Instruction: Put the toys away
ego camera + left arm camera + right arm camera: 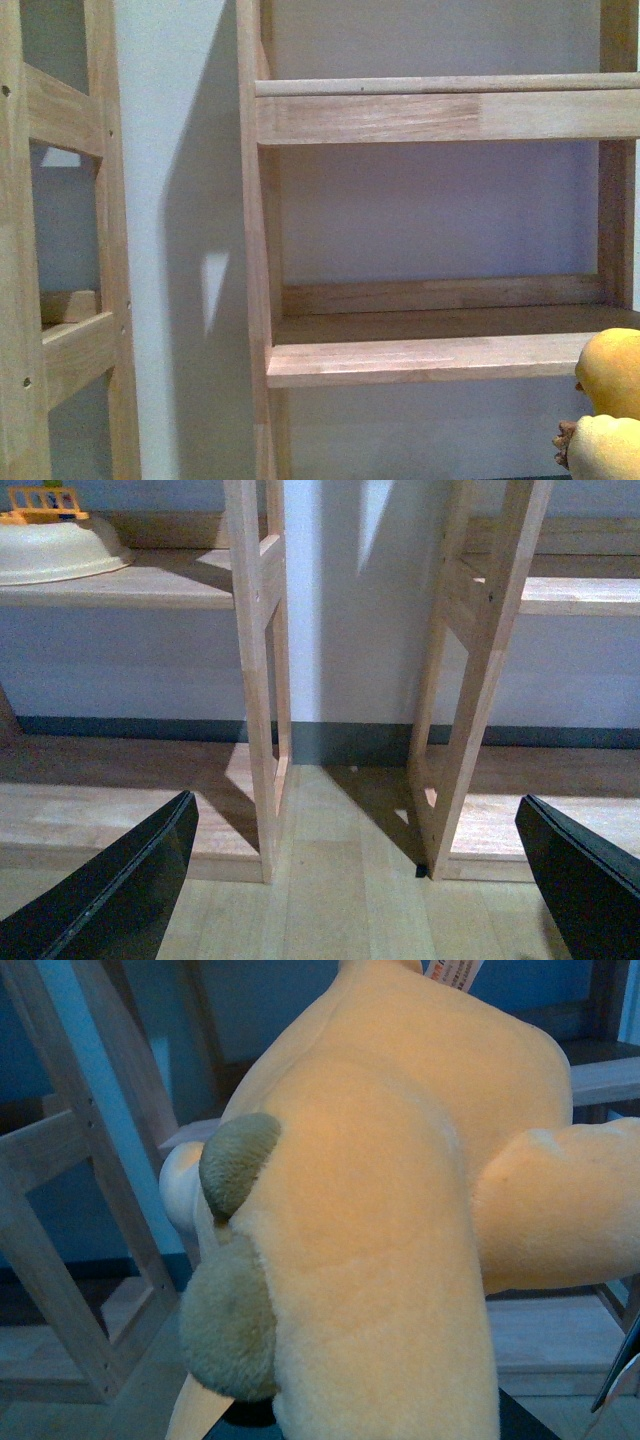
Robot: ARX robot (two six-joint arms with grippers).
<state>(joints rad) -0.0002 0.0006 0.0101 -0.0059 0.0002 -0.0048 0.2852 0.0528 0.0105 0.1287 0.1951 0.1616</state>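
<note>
Poking into the lower right corner of the front view, the plush toy [612,400] is showing its orange-yellow and paler cream parts, with a small brown bit at its edge. It is sitting in front of the right end of the lower board of a wooden shelf [430,358]; whether it is touching that board I cannot tell. A second wooden rack [70,340] is standing to the left, with pale wall [170,200] showing between the two.

In the right wrist view the toy [380,1220] is filling nearly the whole picture, with two dull brown pads [235,1160] sitting on its side and a white label [455,970] sticking out at its far end. The right claw [440,1405] is grasping the toy, and only a dark sliver of one finger [622,1375] is peeking past the plush.

The left claw [355,802] is hanging released, its two black fingers [120,890] spread wide apart above the wooden floor [330,880]. A cream bowl [55,550] is resting on a shelf board, with an orange piece [40,502] sitting on top of it.
</note>
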